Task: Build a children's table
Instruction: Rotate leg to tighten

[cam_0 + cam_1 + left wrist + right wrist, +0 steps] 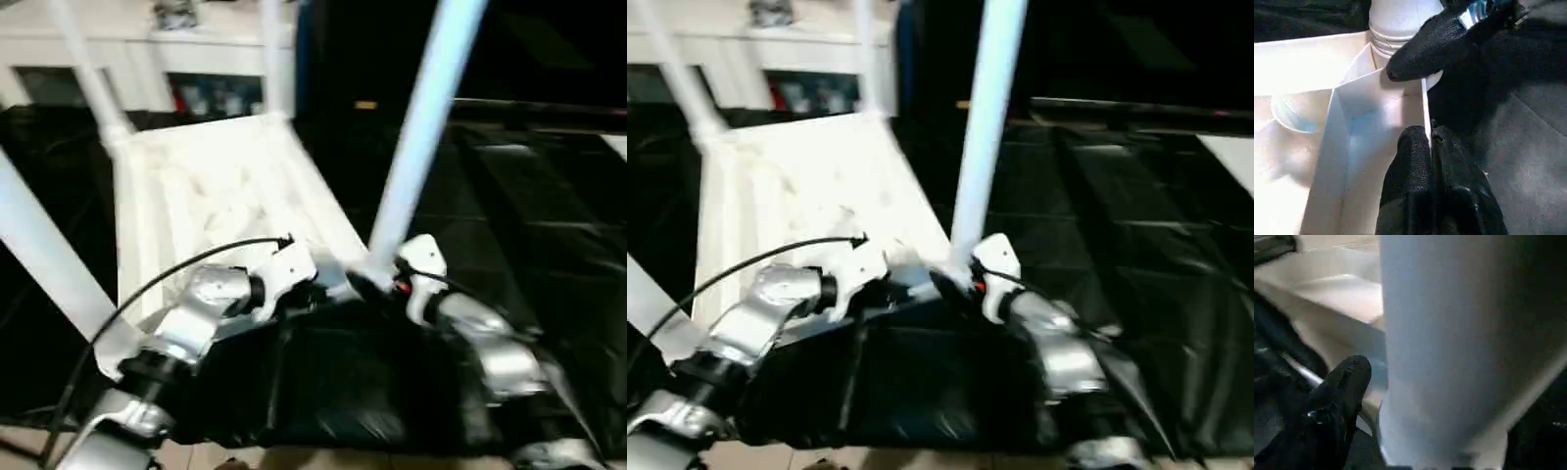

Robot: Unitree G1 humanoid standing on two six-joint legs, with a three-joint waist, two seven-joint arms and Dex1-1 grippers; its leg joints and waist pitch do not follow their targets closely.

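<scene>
Risk: the children's table (pixel 216 186) lies inverted on the black-draped tabletop (pixel 529 245), left gripper (pixel 1430 142) pinching its rim. Right gripper (pixel 1359 374) stands wide beside the near leg (pixel 421 127); a bump could unseat that leg.

Table top (pixel 225 186) smooth white plastic; leg (pixel 421 127) glossy; work-surface drape (pixel 549 245) black, shiny, wrinkled.

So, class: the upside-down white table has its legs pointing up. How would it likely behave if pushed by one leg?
The table looks like hollow, ribbed plastic, so probably light and apt to slide on the black drape. The near leg is long and tapered, so a push high up would likely lever it. The left gripper pinches a thin rim wall.
</scene>
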